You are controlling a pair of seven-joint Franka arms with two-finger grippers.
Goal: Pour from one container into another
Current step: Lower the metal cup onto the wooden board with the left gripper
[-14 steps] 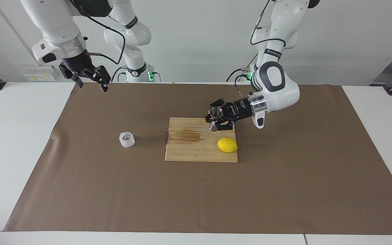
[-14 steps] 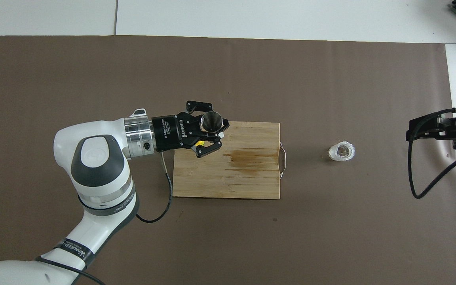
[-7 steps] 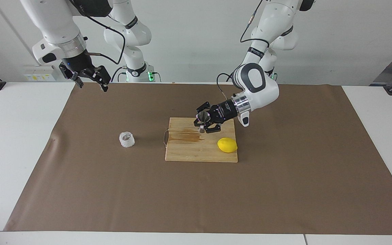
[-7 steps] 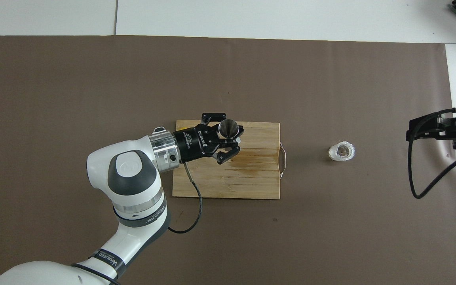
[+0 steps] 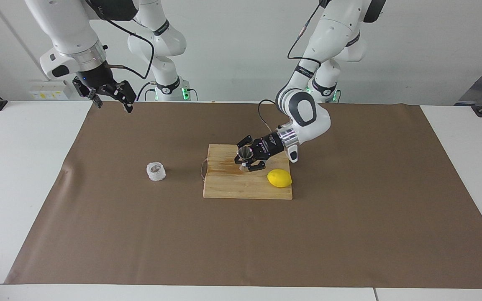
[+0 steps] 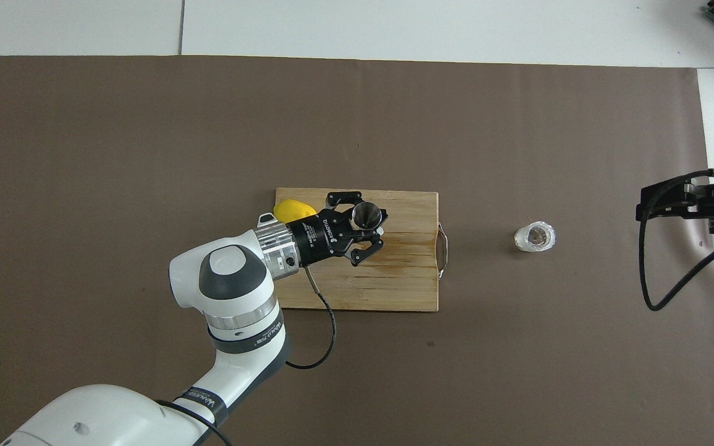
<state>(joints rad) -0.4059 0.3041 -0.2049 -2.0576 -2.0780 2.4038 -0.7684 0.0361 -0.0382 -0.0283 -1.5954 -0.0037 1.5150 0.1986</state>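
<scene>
The left gripper [image 5: 246, 160], pinching the steel jigger [image 5: 244, 153] over the cutting board [image 5: 232, 186], should set it down upright and gently, while the right gripper [image 5: 111, 100] waits spread open.

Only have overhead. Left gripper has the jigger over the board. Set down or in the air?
Observer: In the facing view the jigger is upright in the left gripper, low over the cutting board. Contact I cannot tell.
Operator: Lemon's half hidden under the wrist here. Touching anything?
Observer: No. The lemon lies on the board, clear of the gripper.
Operator: Right gripper?
Observer: The right gripper is open, empty, raised high over the right arm's end of the table, waiting.
</scene>
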